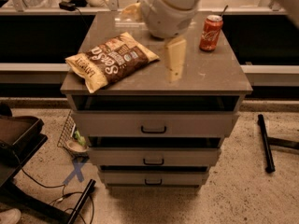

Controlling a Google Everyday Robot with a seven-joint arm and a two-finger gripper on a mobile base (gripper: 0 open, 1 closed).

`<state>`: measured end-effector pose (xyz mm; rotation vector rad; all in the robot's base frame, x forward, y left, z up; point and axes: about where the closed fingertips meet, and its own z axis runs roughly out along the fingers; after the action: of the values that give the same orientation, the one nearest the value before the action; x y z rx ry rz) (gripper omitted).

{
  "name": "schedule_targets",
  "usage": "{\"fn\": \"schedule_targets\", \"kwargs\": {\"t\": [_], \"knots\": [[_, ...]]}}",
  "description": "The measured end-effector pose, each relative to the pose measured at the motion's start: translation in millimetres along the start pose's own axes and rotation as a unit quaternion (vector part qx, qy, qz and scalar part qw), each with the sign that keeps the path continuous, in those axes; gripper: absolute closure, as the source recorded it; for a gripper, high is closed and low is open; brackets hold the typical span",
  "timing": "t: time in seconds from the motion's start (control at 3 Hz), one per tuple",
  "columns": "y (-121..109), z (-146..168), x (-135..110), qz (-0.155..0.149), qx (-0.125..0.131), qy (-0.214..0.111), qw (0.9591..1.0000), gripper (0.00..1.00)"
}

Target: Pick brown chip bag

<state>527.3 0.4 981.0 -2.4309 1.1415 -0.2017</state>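
Tool (176,59) over the cabinet top (210,76), arm (168,8) cropped by upper edge

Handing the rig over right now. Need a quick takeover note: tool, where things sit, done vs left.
Tool: hangs over the middle of the cabinet top, apart from the bag.
Brown chip bag: lies flat on the left part of the top as the camera sees it, not grasped.
Soda can: upright near the back right corner, clear of the bag.
Done: nothing picked yet.
Left: bring the tool over the bag, grasp it, lift.

Unreadable white lettering on brown chip bag (112,59)
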Motion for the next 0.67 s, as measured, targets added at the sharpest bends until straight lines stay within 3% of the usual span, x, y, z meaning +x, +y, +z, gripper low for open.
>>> {"fn": "schedule_targets", "kwargs": {"t": [0.33,0.67], "knots": [[-42.7,51.5,-2.5,-0.063,-0.012,-0.026,0.9976,0.00],[-75.7,95.7,-2.4,-0.101,-0.024,-0.027,0.9943,0.00]]}}
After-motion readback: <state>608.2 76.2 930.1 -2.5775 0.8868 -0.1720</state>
